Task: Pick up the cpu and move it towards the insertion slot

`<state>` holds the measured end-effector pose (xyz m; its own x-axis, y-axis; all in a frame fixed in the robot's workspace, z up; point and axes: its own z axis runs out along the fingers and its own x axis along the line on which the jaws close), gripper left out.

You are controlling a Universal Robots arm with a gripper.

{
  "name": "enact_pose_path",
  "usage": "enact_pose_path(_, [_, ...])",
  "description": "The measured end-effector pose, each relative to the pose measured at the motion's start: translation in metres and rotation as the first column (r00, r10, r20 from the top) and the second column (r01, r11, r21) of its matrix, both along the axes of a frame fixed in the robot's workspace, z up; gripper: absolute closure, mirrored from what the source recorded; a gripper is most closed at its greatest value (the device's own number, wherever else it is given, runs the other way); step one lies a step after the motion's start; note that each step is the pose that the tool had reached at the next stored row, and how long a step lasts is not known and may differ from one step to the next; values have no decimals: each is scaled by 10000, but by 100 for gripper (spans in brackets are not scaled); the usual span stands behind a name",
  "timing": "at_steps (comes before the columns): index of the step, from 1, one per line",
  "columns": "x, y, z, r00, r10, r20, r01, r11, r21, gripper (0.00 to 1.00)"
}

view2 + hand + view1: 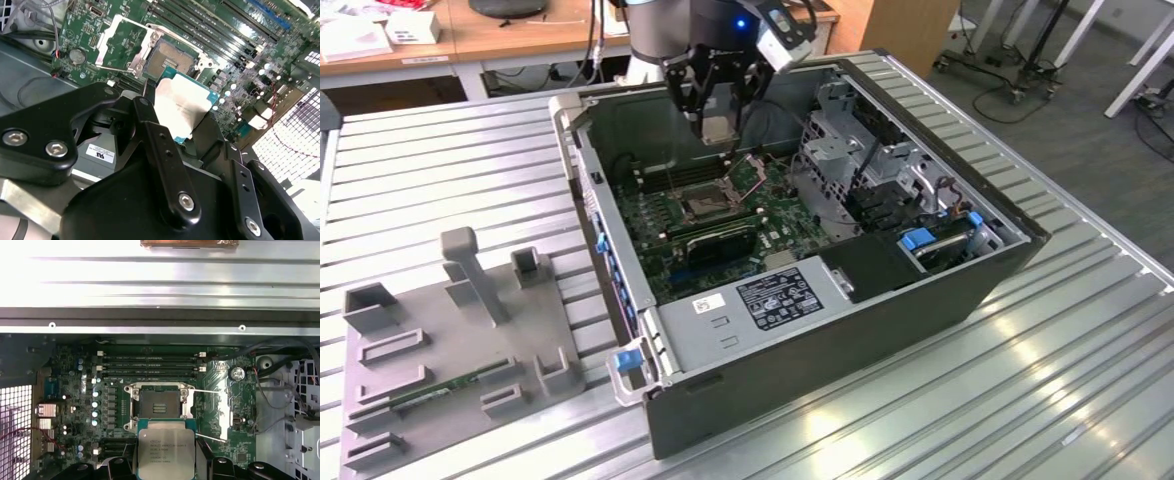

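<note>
Overhead, gripper (718, 118) holds cpu (166, 454) flat; insertion slot (159, 401) below.

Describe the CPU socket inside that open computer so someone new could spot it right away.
Start at the open computer case and its green motherboard. The insertion slot is the square silver frame with a dark centre, beside the long narrow memory slots and near the cpu in the gripper.

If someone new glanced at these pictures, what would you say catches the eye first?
Probably the cpu, its pale face gripped in the black claw and hanging just short of the insertion slot, whose frame stands open. In the exterior view, the opened computer case lies on a ribbed metal table, with a grey fixture block at that view's left.
</note>
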<state>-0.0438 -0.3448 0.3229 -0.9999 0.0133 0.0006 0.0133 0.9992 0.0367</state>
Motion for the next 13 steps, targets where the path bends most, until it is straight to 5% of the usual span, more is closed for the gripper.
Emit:
enact_pose_path(4, [-2,48,-6,10000,0,1,0,10000,0,45])
enact_pose_path(13, [-2,50,-6,10000,0,1,0,10000,1,45])
